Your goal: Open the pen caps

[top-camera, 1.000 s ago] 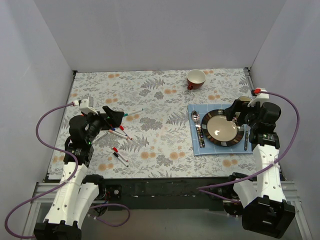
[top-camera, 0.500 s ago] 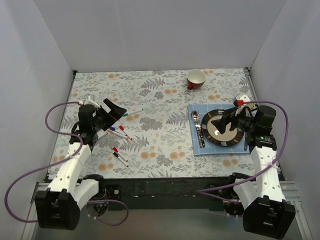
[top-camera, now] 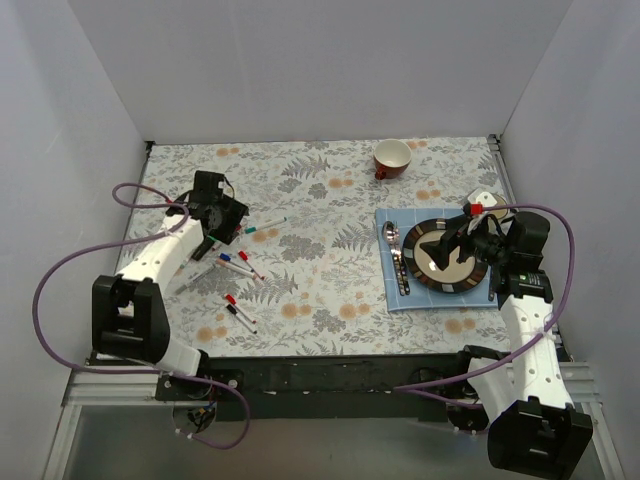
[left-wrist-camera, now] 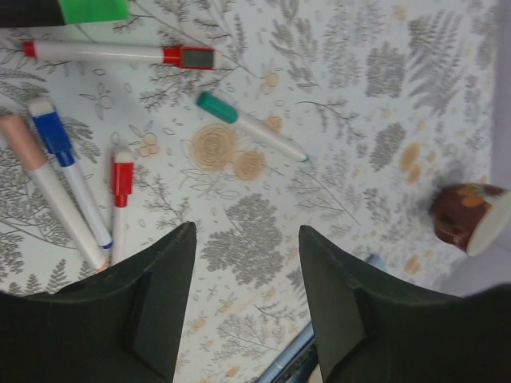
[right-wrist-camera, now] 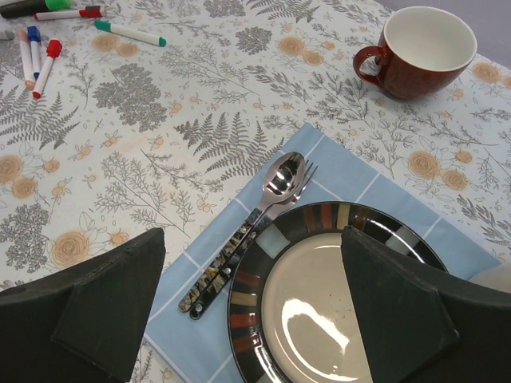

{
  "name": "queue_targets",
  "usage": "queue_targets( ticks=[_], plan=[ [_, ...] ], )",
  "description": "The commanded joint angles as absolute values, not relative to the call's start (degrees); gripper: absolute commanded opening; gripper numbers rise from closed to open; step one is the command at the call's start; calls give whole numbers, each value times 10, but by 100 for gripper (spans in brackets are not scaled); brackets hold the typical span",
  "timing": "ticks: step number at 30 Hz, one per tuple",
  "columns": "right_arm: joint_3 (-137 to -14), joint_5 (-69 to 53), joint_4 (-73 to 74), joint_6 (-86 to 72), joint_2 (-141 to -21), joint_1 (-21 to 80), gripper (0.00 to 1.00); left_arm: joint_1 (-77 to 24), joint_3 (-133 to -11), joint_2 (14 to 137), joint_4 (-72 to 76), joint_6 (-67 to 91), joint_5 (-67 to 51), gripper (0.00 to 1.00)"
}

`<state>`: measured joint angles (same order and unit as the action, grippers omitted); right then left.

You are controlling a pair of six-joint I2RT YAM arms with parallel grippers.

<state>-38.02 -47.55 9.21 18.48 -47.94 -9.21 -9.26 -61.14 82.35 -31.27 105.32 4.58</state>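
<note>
Though well apart from the pens [left-wrist-camera: 112,53], mug [right-wrist-camera: 423,52], plate [right-wrist-camera: 319,311], spoon [right-wrist-camera: 283,177]

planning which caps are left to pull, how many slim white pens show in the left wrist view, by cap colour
red-capped pens: 2
blue-capped pen: 1
green-capped pen: 1
orange-capped pen: 1
total: 5
The thicker green marker, cut off at the top edge, is not counted.
</note>
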Motion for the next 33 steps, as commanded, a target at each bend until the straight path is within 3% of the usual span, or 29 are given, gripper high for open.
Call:
queue_targets(
  ticks=[1,6,33],
  plan=[
    [-382,-489,88,195,-473,-87,98,-117,-648,845,-417,1061,135,49],
    [-383,-485,90,196,-470,-80,98,-133,-642,870,-425,1046,157,29],
    [-383,-446,91,204,-478,-67,98,-142,-636,998,-392,1027,171,32]
  ],
)
